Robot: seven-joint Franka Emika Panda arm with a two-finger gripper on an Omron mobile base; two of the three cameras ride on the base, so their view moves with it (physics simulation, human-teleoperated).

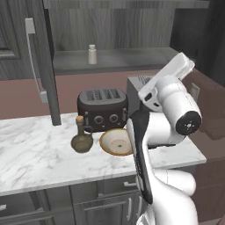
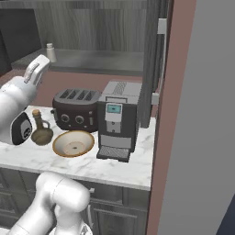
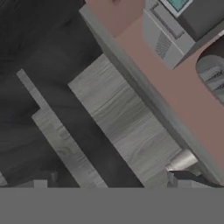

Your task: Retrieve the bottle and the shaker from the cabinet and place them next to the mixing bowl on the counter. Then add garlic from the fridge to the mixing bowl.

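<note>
The white shaker point(image 1: 92, 54) stands on the open cabinet's shelf point(image 1: 118, 59), also seen as the shaker point(image 2: 50, 53) at the far left of the right base view. The olive round-bellied bottle point(image 1: 81, 138) stands on the marble counter just left of the tan mixing bowl point(image 1: 116, 141); the pair appear again as bottle point(image 2: 41, 129) and bowl point(image 2: 73, 142). My gripper point(image 3: 111, 184) is raised toward the cabinet shelf, open, with nothing between its fingertips point(image 3: 183, 180). A pale cylinder, probably the shaker point(image 3: 181, 160), sits near the right fingertip. Garlic and fridge are out of view.
A black toaster point(image 1: 103, 107) stands behind the bottle and bowl, with a coffee machine point(image 2: 117, 119) to its right. The open cabinet door point(image 1: 44, 61) with its long handle hangs over the counter's left part. A tall grey panel point(image 2: 202, 119) bounds the right side.
</note>
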